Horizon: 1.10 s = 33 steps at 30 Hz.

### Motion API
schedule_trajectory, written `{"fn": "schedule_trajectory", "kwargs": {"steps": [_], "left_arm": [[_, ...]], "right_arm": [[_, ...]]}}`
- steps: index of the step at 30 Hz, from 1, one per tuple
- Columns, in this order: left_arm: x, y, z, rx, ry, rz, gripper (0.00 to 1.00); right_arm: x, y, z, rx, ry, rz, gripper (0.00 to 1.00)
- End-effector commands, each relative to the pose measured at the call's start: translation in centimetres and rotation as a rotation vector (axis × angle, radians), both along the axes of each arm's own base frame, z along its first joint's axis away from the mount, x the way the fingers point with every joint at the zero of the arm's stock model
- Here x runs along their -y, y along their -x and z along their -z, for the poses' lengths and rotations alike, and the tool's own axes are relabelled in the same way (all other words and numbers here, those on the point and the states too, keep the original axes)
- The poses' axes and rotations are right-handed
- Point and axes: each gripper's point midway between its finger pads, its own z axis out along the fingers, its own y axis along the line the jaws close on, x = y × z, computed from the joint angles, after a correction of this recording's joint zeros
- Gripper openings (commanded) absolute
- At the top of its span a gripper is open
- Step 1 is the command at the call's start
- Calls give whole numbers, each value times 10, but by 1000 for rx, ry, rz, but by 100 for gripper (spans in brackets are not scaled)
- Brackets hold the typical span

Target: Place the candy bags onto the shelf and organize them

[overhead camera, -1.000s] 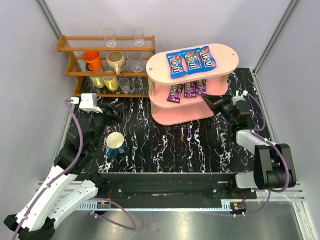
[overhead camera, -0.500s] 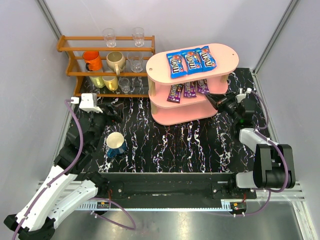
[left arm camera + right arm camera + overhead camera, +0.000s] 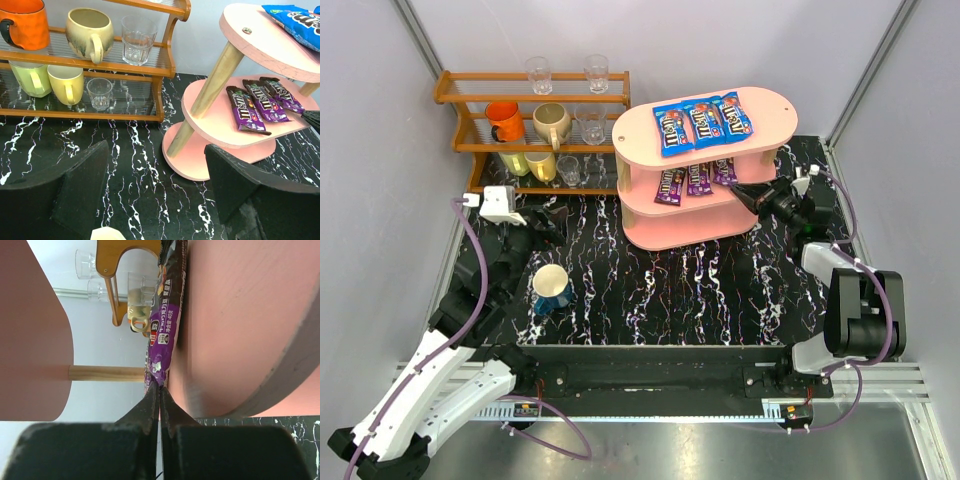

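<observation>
The pink three-tier shelf [image 3: 765, 105] stands at the back right. Three blue candy bags [image 3: 703, 123] lie side by side on its top board. Three purple candy bags [image 3: 695, 180] lie in a row on the middle board, also seen in the left wrist view [image 3: 262, 102]. My right gripper [image 3: 744, 194] is at the middle board's right edge, shut, with its tips [image 3: 160, 387] pinching the end of the rightmost purple bag [image 3: 162, 335], which lies flat on the board. My left gripper [image 3: 552, 222] is open and empty over the table, left of the shelf [image 3: 215, 107].
An orange-brown wooden rack [image 3: 535, 95] with mugs and glasses stands at the back left. A blue mug [image 3: 551, 288] stands on the black marbled table under my left arm. Grey walls close in the sides and back.
My right gripper has moved right and back along the middle board's edge. The rightmost purple bag shifted slightly right and is still tilted relative to the other two. The left arm has not moved.
</observation>
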Motion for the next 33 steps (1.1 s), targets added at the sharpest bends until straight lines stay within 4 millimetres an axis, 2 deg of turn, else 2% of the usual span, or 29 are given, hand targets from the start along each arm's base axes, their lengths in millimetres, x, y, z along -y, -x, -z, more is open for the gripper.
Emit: {"fn": "schedule_trajectory", "kwargs": {"steps": [1,8,14,33], "left_arm": [[-5,0,-12,29,2,-21,82],[-5,-1,-11,27,4,-21,81],[-6,0,-11,26,-1,-22,81],[-5,0,-12,25,-2,-19,82]], "right_arm": [[-7,2,-19,79,36,-81,0],[-9,2,-24,99,83,-117,0],[-1,-3,-31,123,81,-165,0],[-3,-5,-30,137,17,-256,0]]}}
